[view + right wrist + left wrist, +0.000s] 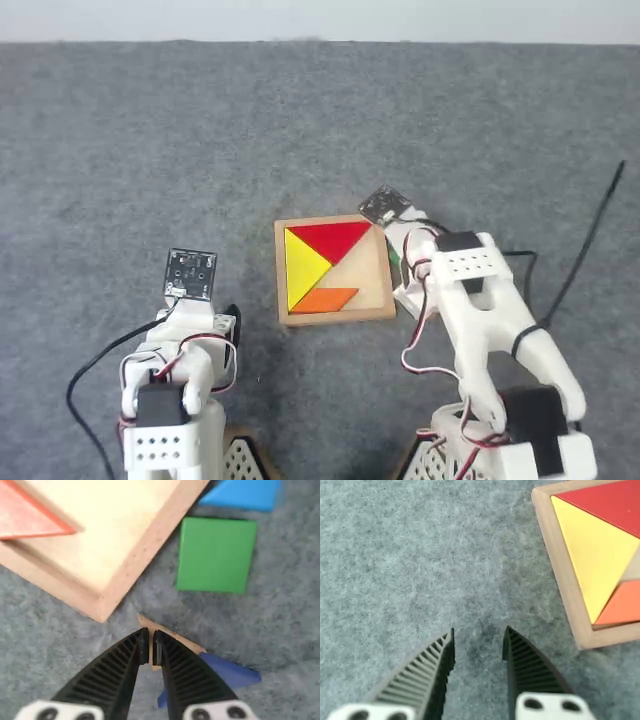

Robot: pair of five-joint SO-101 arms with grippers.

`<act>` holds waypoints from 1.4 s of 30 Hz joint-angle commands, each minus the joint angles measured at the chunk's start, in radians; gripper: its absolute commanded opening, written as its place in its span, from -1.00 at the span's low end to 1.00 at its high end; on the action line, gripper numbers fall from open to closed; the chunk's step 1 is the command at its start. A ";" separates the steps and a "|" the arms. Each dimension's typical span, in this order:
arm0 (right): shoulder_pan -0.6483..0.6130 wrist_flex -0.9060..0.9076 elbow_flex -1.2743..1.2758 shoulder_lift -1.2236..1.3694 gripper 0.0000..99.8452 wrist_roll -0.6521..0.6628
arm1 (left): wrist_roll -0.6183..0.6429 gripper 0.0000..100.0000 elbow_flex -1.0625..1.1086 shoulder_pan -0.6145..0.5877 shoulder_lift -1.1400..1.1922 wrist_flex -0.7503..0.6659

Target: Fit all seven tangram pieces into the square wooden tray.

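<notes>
Tray (335,318): mid-mat (150,150), between my 2 arms.
In it: 3 pieces. A red triangle (330,238) lies along the far wall, a yellow triangle (303,265) on the left wall and an orange parallelogram (325,298) on the near wall. The right part is bare wood.
Right gripper (150,631): I have it tipped down just off the tray's near right corner, jaws drawn to a slit on the tan edge of a blue piece (227,672).
Left gripper (477,630): low over the mat left of the tray, jaws moderately apart.
Hard to see: my fingers (115,672) cover much of the blue piece, and a second blue piece (240,492) is cut off.
Loose: a green square (216,555) lies flat, just beside the tray's right wall.
</notes>
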 commanded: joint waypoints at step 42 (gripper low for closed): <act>0.154 -0.061 0.078 -0.096 -0.62 0.203 | -0.006 -0.69 -0.008 0.000 -0.028 0.009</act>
